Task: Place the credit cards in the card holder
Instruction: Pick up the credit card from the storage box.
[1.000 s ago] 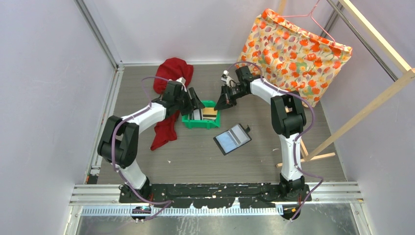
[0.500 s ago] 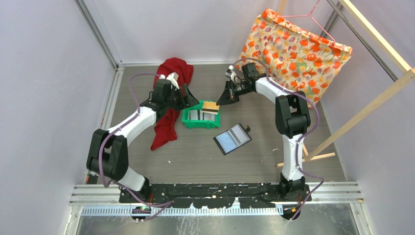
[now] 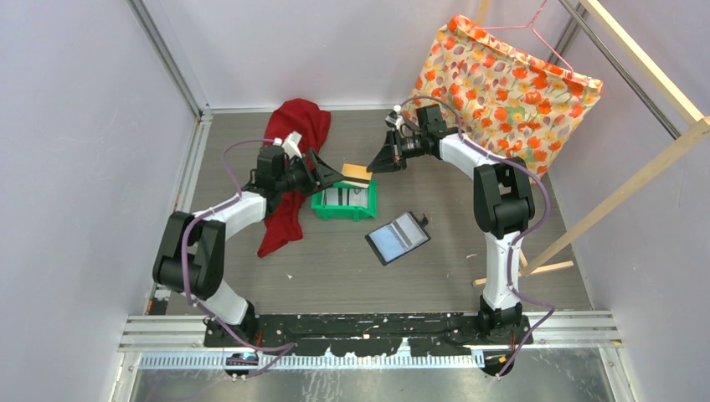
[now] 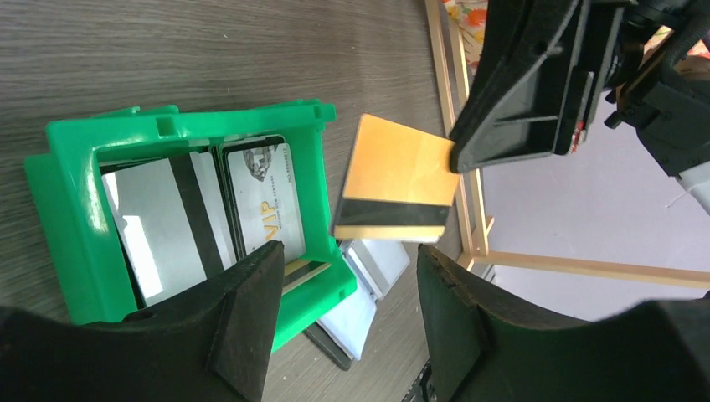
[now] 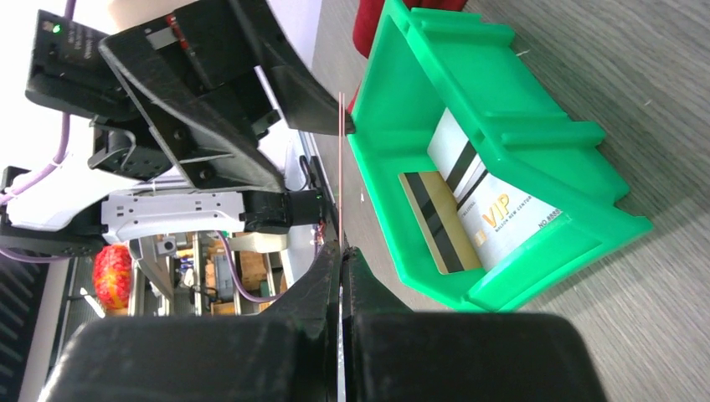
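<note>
My right gripper (image 3: 374, 165) is shut on the edge of a yellow-orange credit card (image 3: 356, 173) and holds it in the air above the back of the green bin (image 3: 343, 215). The left wrist view shows that card (image 4: 393, 180) with its black stripe; in the right wrist view it is edge-on (image 5: 341, 167) between my shut right gripper (image 5: 342, 247). My left gripper (image 3: 331, 174) is open and empty, just left of the card. Grey (image 4: 159, 226), white VIP (image 4: 264, 197) and gold (image 5: 431, 222) cards stand in the bin. The black card holder (image 3: 398, 238) lies open on the table, front right of the bin.
A red cloth (image 3: 293, 134) lies behind and left of the bin, under my left arm. A floral bag (image 3: 502, 84) hangs on a wooden rack (image 3: 636, 167) at the back right. Walls close in the left and back.
My right gripper has lifted the yellow-orange card up out of the bin. My left arm has risen a little, its open gripper now facing the card.
</note>
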